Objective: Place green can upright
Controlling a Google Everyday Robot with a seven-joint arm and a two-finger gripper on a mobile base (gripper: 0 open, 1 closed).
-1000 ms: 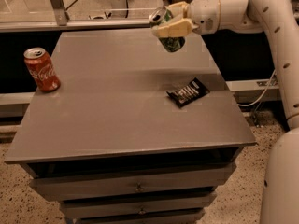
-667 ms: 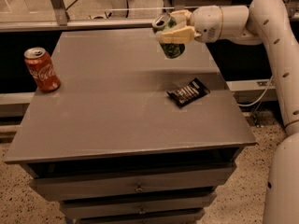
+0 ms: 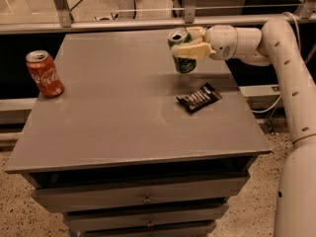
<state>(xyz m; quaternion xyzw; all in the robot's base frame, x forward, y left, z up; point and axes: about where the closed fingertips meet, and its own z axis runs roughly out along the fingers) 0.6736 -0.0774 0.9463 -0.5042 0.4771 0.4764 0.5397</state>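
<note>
The green can (image 3: pixel 182 58) is held nearly upright, silver top up, just above the grey table (image 3: pixel 113 122) at its back right. My gripper (image 3: pixel 190 42) comes in from the right and is shut on the can, one pale finger (image 3: pixel 195 51) across its front and the other behind its top. I cannot tell whether the can's base touches the table.
A red Coca-Cola can (image 3: pixel 44 74) stands upright at the table's left edge. A dark snack wrapper (image 3: pixel 199 98) lies just in front of the green can. Drawers sit below the tabletop. A metal rail runs behind the table.
The gripper has turned the green can from tilted to nearly upright and lowered it toward the table. The red can and the wrapper have not moved.
</note>
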